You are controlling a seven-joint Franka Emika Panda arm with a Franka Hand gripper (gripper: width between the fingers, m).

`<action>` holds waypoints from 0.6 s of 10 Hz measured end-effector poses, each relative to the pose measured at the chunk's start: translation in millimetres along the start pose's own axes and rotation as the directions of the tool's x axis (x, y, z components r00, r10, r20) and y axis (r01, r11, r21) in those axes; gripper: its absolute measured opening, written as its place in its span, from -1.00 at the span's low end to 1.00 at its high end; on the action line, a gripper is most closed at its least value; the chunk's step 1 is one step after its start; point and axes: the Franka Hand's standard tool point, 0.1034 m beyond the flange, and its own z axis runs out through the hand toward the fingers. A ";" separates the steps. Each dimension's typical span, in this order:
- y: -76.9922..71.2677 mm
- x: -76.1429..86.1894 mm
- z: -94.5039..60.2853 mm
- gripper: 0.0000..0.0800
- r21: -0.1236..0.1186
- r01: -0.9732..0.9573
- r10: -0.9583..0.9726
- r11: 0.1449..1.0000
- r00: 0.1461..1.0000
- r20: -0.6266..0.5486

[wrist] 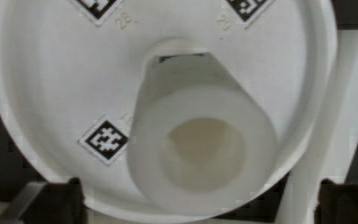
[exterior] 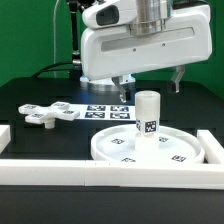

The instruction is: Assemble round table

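The large white round disc (exterior: 135, 148) lies flat on the table at the front right, with small square markers on it. The short white cylinder leg (exterior: 148, 115) stands upright at its middle. My gripper (exterior: 149, 85) hangs just above the leg's top, jaws wide open, and holds nothing. In the wrist view I look down on the leg's hollow top (wrist: 202, 150) and the disc (wrist: 51, 70), with the gripper (wrist: 194, 205) open and one dark fingertip (wrist: 43, 200) at each side. The white cross-shaped foot piece (exterior: 48, 113) lies on the table at the exterior view's left.
The marker board (exterior: 100, 108) lies flat behind the disc. Long white border rails run along the front (exterior: 100, 175), the right (exterior: 212, 148) and the left (exterior: 5, 135). The table is black.
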 end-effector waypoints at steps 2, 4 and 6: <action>0.3 0.0 1.9 0.62 -0.005 0.013 -0.013 1.000 1.000 -0.011; -1.1 -2.5 6.0 0.62 -0.008 0.015 -0.015 1.000 1.000 -0.014; -0.4 -7.4 11.1 0.62 -0.010 0.013 -0.013 1.000 1.000 -0.013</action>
